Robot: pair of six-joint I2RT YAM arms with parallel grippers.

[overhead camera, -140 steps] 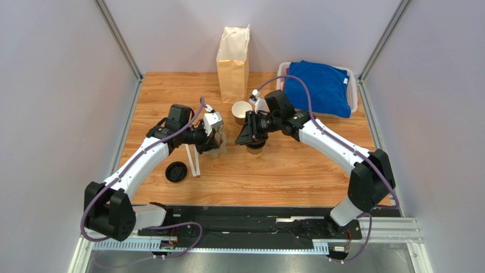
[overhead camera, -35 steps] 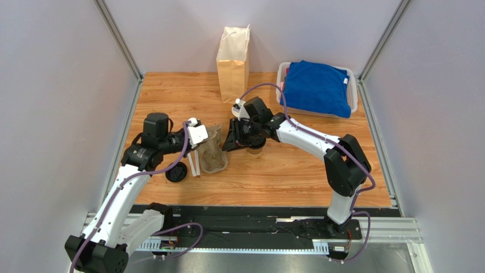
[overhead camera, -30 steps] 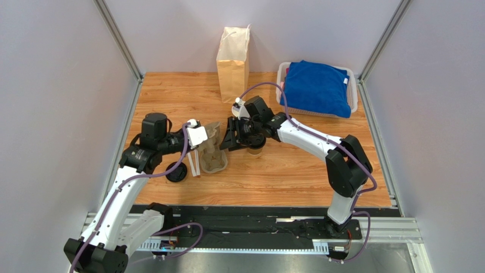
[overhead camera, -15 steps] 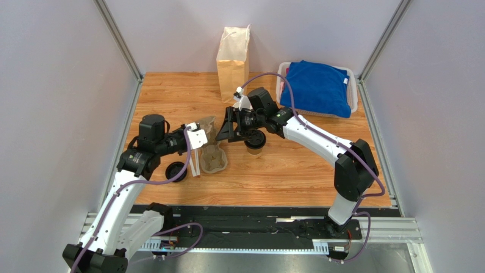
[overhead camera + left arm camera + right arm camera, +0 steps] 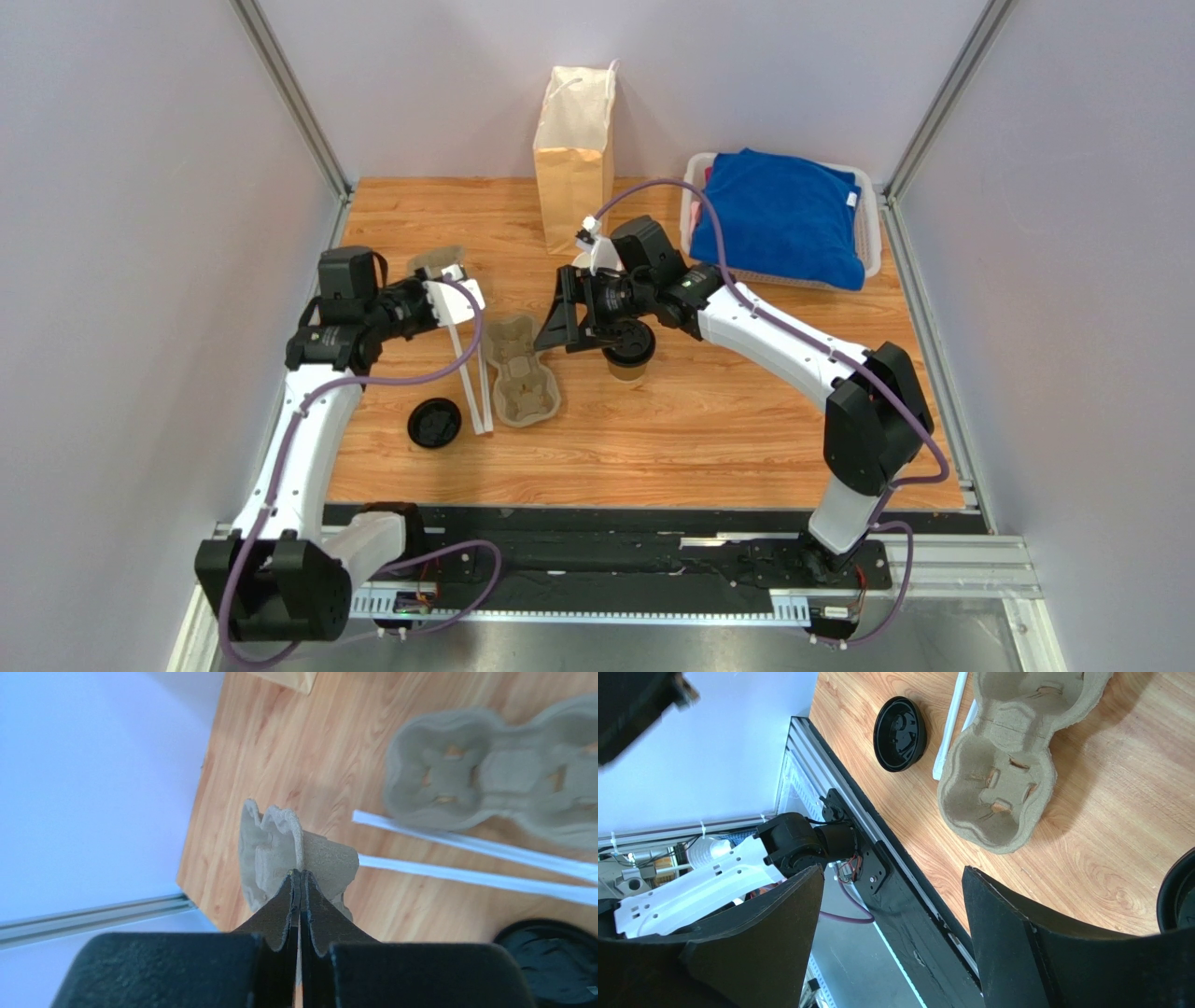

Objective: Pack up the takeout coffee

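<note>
- The takeout coffee [image 5: 629, 347] stands upright near the middle of the desk [image 5: 701, 420], with its black lid on.
- The right pincer [image 5: 892, 875] hangs just to the left of the cup with its jaws wide apart and nothing between them. In the right wrist view the cup's lid shows only at the right edge, outside the fingers.
- The left pincer [image 5: 300, 882] is raised near the desk's left edge. Its jaws are pressed together on the rim of a lifted carrier [image 5: 281, 847] of grey-brown pulp.
- A flat carrier [image 5: 522, 375] of the same pulp lies on the desk, between the two pincers and left of the coffee.
- Two white straws [image 5: 483, 392] lie side by side just left of the flat carrier.
- A loose black lid [image 5: 435, 422] lies left of the straws, toward the near edge.
- A brown paper bag [image 5: 575, 147] stands upright at the far edge.
- A white basket [image 5: 877, 224] sits in the far right corner, with a blue cloth [image 5: 779, 210] heaped in it.
</note>
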